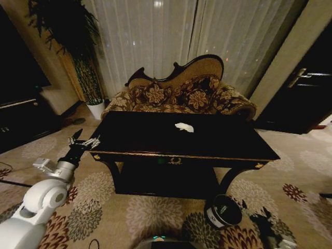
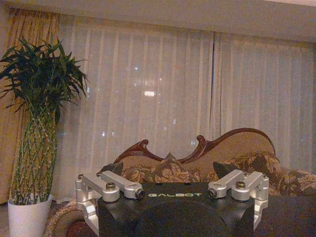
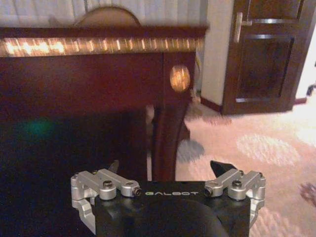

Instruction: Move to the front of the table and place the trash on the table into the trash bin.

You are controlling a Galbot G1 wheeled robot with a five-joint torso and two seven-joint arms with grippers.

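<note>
Behind the table (image 1: 155, 140), along its far edge, you have the floral sofa (image 1: 181, 96) with its carved back, and behind that the pale curtains (image 1: 155, 36). Off the table's far left corner stands a tall plant (image 1: 78, 46) in a white pot (image 1: 96, 109), close to the sofa's end. A dark door (image 1: 306, 88) with a metal handle stands beyond the table's right end, well apart from it.

On the tabletop you see one white paper wad, the trash (image 1: 184, 127), lying a little right of centre and nearer the far edge than the near one. The dark surface around it looks bare, though the low light hides small detail.

The trash bin (image 1: 224, 210) sits on the patterned carpet (image 1: 155, 212) in front of the table, below the near edge and just outside the right front leg. It stands upright, showing its dark mouth and the white label on its side. You cannot tell whether anything lies inside.

Your left gripper (image 1: 85, 141) hangs just off the near left corner, well above tabletop height, fingers spread apart and holding nothing. Your right gripper (image 1: 262, 217) is just right of the bin and well above the carpet, a little below the table's near right corner; its fingers are also parted and empty.
</note>
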